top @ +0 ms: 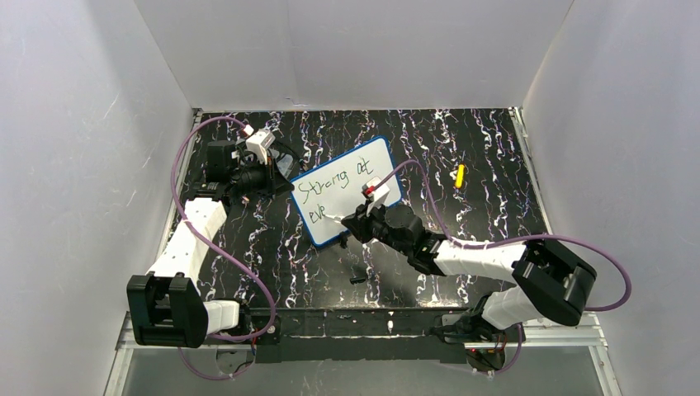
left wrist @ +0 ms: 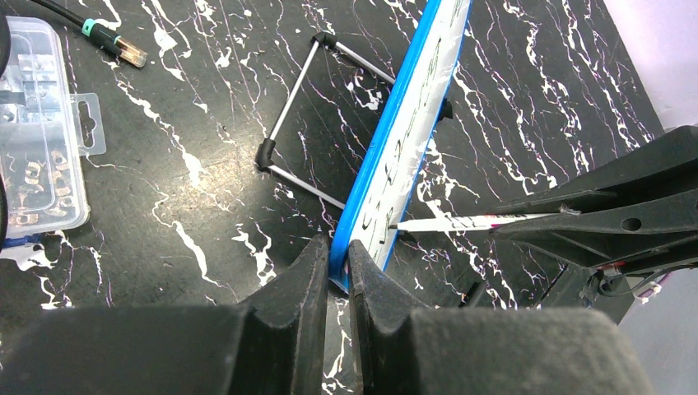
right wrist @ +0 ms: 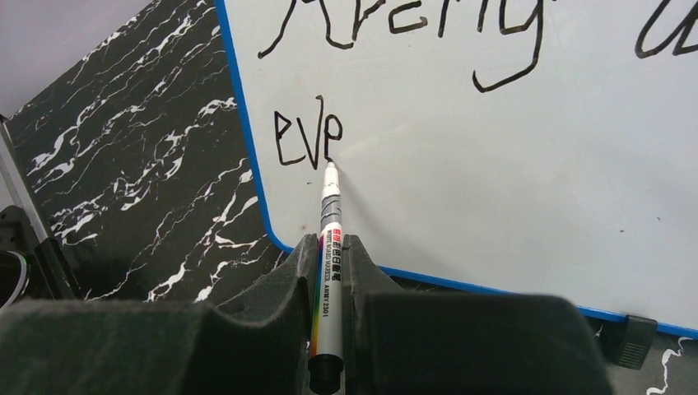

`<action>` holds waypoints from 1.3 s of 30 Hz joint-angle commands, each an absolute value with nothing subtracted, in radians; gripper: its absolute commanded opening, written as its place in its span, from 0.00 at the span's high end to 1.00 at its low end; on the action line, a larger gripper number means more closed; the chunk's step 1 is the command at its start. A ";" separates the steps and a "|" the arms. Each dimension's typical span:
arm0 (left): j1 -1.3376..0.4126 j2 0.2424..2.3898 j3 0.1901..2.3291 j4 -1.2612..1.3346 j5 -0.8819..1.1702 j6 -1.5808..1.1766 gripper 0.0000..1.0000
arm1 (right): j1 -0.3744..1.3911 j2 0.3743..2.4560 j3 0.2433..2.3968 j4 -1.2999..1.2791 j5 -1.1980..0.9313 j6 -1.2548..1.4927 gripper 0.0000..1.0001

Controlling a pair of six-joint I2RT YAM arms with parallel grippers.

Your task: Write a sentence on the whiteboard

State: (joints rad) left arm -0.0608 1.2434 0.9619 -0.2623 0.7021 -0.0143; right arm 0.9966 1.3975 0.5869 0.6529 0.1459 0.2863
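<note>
Left of the whiteboard is cramped: wire stand behind it, clear plastic box, plus the left gripper pinching its edge. Up front the right gripper and its marker block the board's lower face. Open tabletop on the right, just a small yellow thing there.

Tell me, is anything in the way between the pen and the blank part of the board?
Nothing visible. The marker in the right pincer touches the whiteboard at the foot of the last "e" in "eve", and the space beside it is bare.
</note>
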 commanded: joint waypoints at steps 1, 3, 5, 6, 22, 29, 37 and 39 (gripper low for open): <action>-0.063 1.202 0.963 -0.278 0.713 -0.005 1.00 | 0.994 1.347 0.578 0.636 0.229 0.261 0.99; -0.063 1.203 0.963 -0.278 0.714 -0.005 1.00 | 0.994 1.328 0.580 0.632 0.233 0.253 0.99; -0.063 1.203 0.963 -0.278 0.714 -0.005 1.00 | 0.994 1.308 0.584 0.629 0.228 0.252 0.99; -0.063 1.202 0.963 -0.278 0.714 -0.005 1.00 | 0.994 1.300 0.586 0.629 0.221 0.252 0.99; -0.063 1.204 0.963 -0.278 0.715 -0.005 1.00 | 0.994 1.355 0.657 0.704 0.180 0.229 0.99; -0.063 1.205 0.965 -0.278 0.716 -0.005 1.00 | 0.994 1.384 0.669 0.710 0.184 0.227 0.99; -0.063 1.204 0.965 -0.278 0.716 -0.005 1.00 | 0.993 1.389 0.653 0.693 0.221 0.234 0.99; -0.064 1.203 0.965 -0.278 0.716 -0.005 1.00 | 0.992 1.381 0.647 0.687 0.240 0.235 0.99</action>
